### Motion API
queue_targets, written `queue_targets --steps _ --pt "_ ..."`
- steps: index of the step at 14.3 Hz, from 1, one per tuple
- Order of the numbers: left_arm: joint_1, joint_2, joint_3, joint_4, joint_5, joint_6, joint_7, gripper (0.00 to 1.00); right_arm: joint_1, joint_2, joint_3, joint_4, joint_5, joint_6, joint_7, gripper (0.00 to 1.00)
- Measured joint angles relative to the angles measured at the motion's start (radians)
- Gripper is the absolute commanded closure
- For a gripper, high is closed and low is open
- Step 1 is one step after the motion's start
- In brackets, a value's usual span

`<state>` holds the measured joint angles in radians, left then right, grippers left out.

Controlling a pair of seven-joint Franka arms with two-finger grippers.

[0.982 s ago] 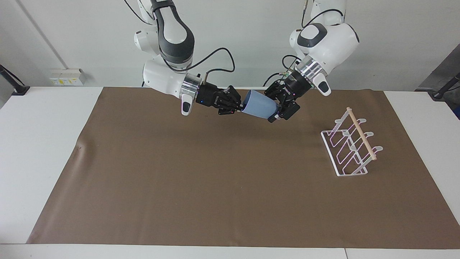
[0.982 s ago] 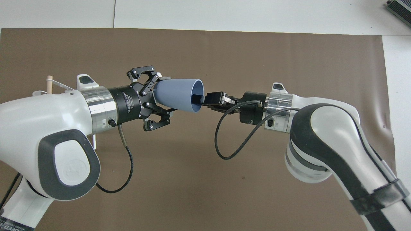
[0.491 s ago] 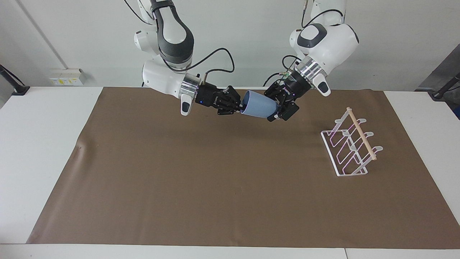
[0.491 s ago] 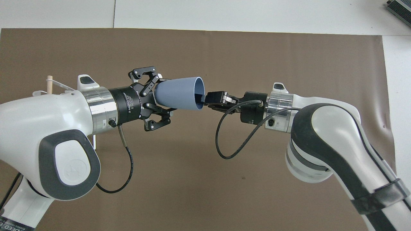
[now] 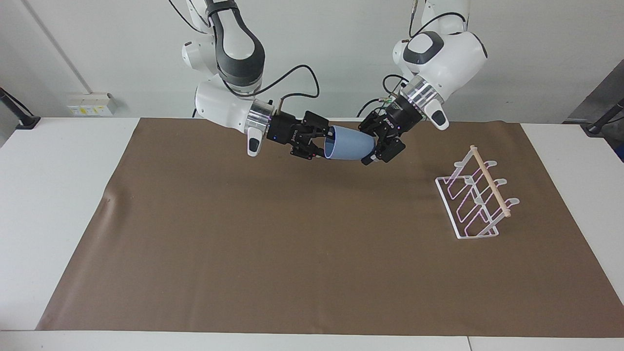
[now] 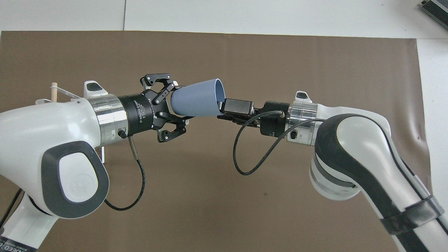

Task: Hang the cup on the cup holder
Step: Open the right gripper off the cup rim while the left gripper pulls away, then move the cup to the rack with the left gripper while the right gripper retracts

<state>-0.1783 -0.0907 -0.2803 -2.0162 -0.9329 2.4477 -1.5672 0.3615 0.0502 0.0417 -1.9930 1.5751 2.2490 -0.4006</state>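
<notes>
The light-blue cup lies on its side in the air over the brown mat, its mouth toward the right arm's end of the table. My left gripper is shut on the cup's narrow base. My right gripper is at the cup's mouth with its fingers spread open around the rim. The white wire cup holder with a wooden dowel stands on the mat toward the left arm's end. In the overhead view only its dowel tip shows past the left arm.
The brown mat covers most of the white table. A dark device sits at the table's corner farthest from the robots, toward the right arm's end.
The left gripper has closed on the cup's base. The right gripper has opened and let go of the rim. The cup's mouth has swung slightly.
</notes>
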Motion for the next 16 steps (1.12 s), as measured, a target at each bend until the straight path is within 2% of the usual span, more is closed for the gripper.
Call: queue_targets --steps 4,9,11,13,16 --pt "0.004 0.0 0.005 0.001 0.013 0.0 0.007 1.0 -0.002 0.0 -0.003 0.0 -0.028 0.0 0.0 0.0" --pt "0.056 0.001 0.068 0.002 0.215 -0.07 0.12 1.0 -0.024 0.0 -0.01 0.0 -0.148 0.0 0.0 0.0" --pt "0.067 0.002 0.127 0.011 0.373 -0.125 0.205 1.0 -0.046 0.0 -0.011 0.0 -0.237 0.0 0.0 0.0" --pt "0.069 0.004 0.185 0.033 0.621 -0.16 0.298 1.0 -0.084 0.0 -0.012 -0.001 -0.355 -0.005 0.0 0.0" --pt "0.082 0.016 0.212 0.049 0.871 -0.168 0.407 1.0 -0.162 0.0 -0.013 -0.003 -0.545 -0.015 0.0 0.0"
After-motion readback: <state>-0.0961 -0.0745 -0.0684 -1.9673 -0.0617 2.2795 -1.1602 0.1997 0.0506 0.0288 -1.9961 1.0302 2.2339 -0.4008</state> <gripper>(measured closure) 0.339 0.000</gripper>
